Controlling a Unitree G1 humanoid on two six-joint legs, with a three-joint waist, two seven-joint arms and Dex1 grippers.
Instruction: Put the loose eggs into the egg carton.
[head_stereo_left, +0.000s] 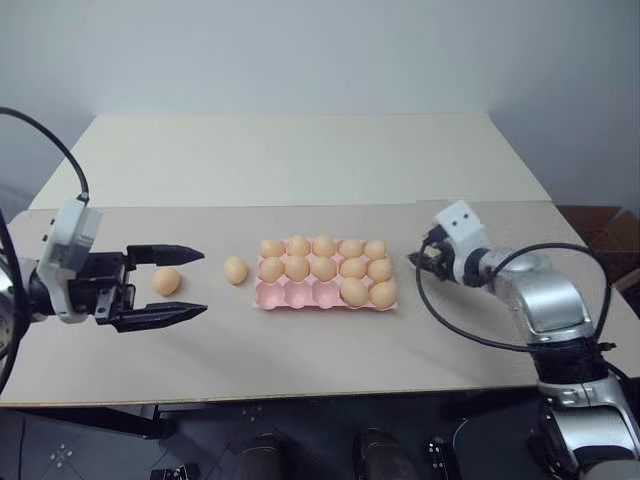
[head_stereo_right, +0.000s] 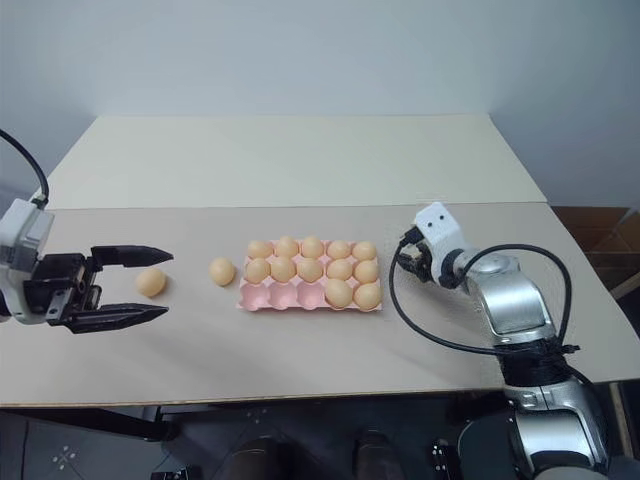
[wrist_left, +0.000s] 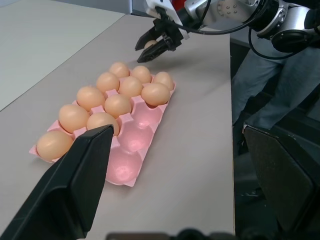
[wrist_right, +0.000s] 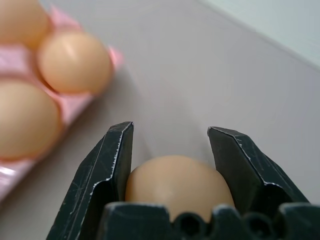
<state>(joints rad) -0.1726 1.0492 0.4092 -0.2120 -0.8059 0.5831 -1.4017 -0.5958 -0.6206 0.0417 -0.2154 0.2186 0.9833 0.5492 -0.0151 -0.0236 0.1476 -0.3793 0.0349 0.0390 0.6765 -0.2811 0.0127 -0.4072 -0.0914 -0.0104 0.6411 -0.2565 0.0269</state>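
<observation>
The egg carton (head_stereo_left: 328, 294) lies in the middle of the table (head_stereo_left: 300, 160), with eggs in its far and middle rows and in the two right-hand cups of its near row; the three near cups to the left are bare. At nine o'clock from the carton, just beside its left edge, sits one loose egg (head_stereo_left: 235, 270). Further out at nine o'clock a second loose egg (head_stereo_left: 166, 281) rests on the table below the wide-spread fingers of the left gripper (head_stereo_left: 196, 283), which grips nothing. At three o'clock from the carton, near its right end, the right gripper (wrist_right: 170, 150) is clamped on a third egg (wrist_right: 177, 186).
</observation>
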